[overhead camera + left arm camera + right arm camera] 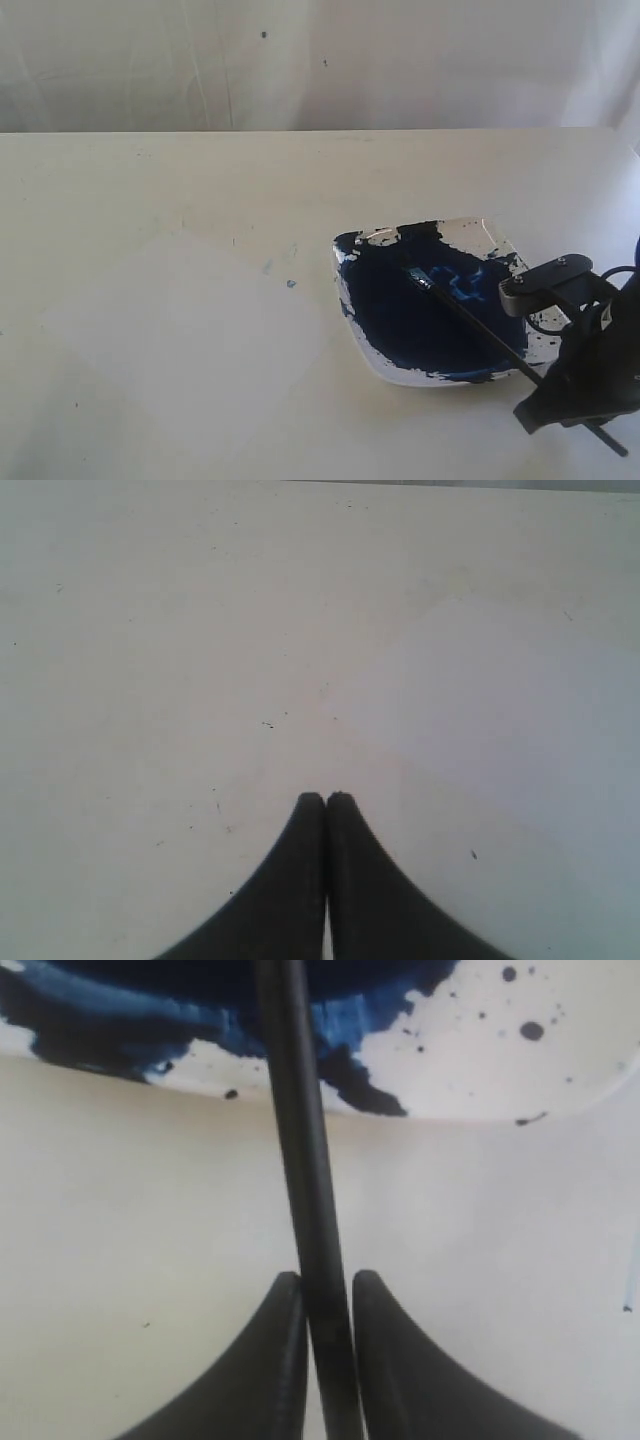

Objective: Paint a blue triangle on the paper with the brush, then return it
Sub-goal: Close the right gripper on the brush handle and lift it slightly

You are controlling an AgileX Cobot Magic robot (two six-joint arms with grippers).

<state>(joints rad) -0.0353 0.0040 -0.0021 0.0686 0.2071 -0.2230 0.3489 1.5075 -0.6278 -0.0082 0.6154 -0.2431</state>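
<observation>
White table, pale backdrop. My right gripper is closing its jaws from both sides of the brush handle, near the rear end, I'd guess so the tip is free to load. That tip lies in the navy paint of the dish, handle slanting over the rim. The paper alongside carries no triangle yet. Left gripper hangs closed and empty over bare table, clear of the work
</observation>
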